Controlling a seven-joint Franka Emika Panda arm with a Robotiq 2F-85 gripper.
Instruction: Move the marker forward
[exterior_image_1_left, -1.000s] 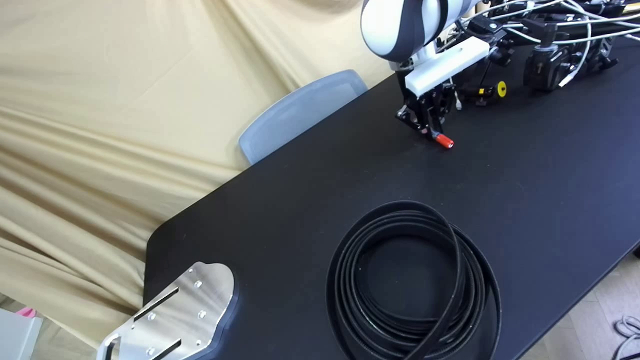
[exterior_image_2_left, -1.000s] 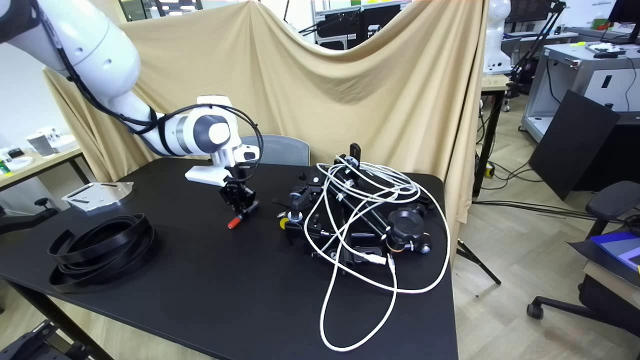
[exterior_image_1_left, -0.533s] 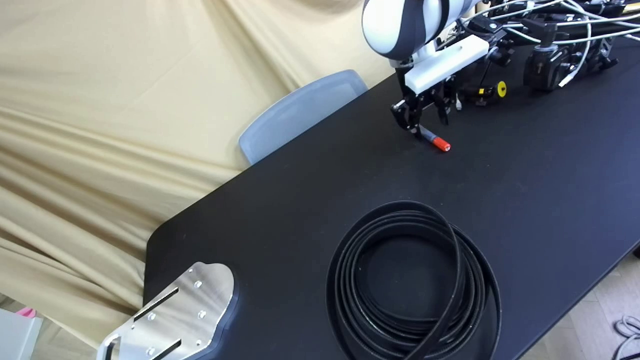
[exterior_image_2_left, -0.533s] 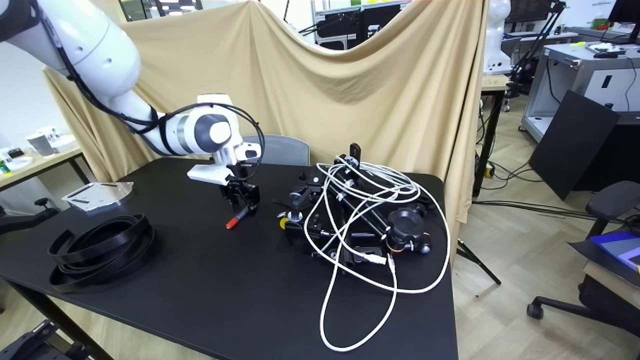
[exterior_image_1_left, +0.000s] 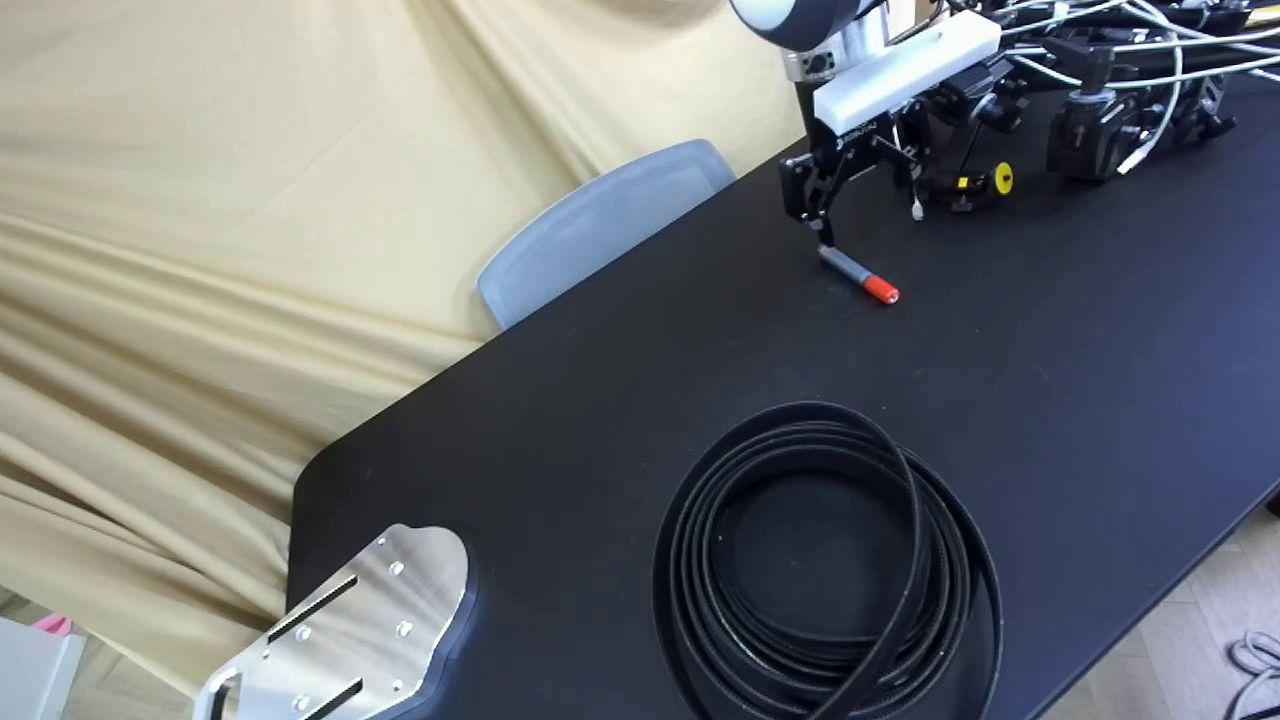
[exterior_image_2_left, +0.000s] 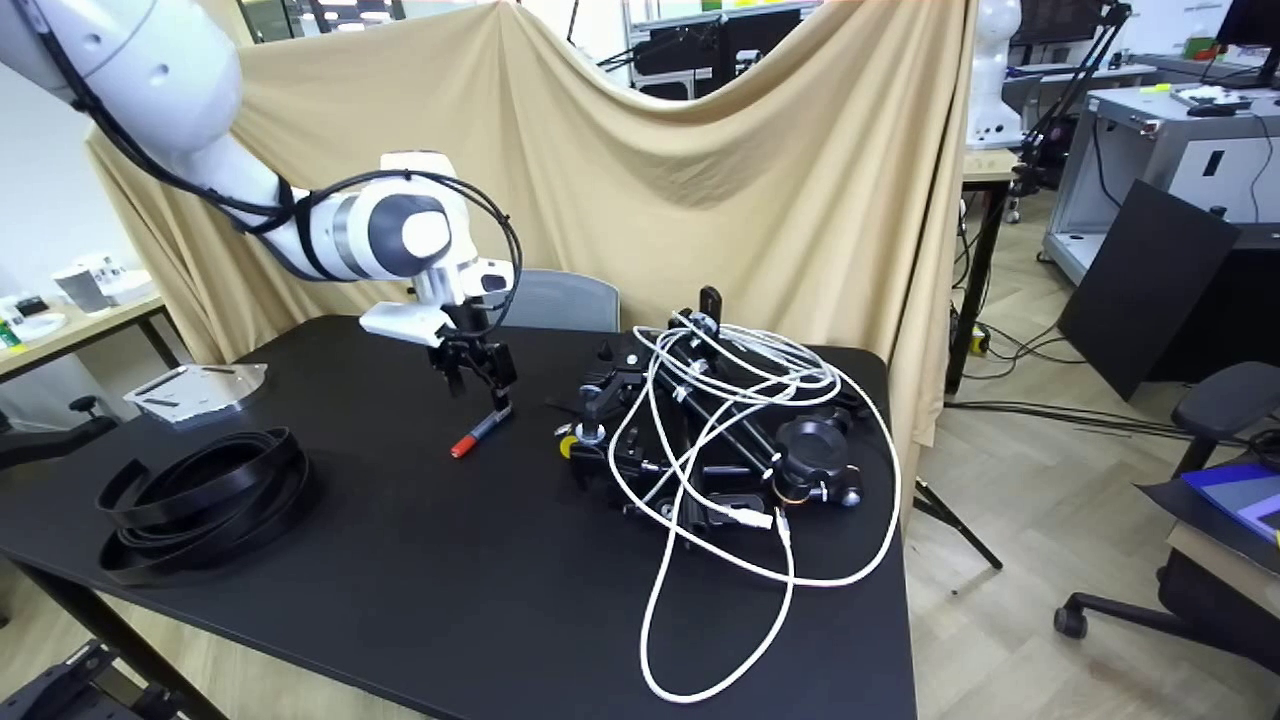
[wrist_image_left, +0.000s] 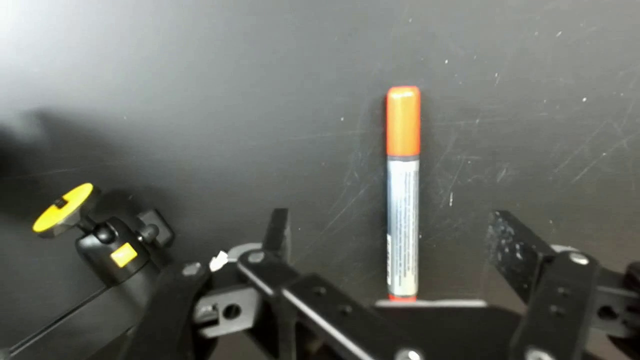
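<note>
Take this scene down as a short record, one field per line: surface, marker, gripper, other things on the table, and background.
Surface: black table
Task object: red-capped marker with a printed grey barrel, lying flat on the table, not gripped
Robot: gripper open; in the wrist view the marker lies between its parted jaws
Also on table: black coil; slotted metal plate; black gear with white cables looped over it
Background: tan cloth; grey chair back
</note>
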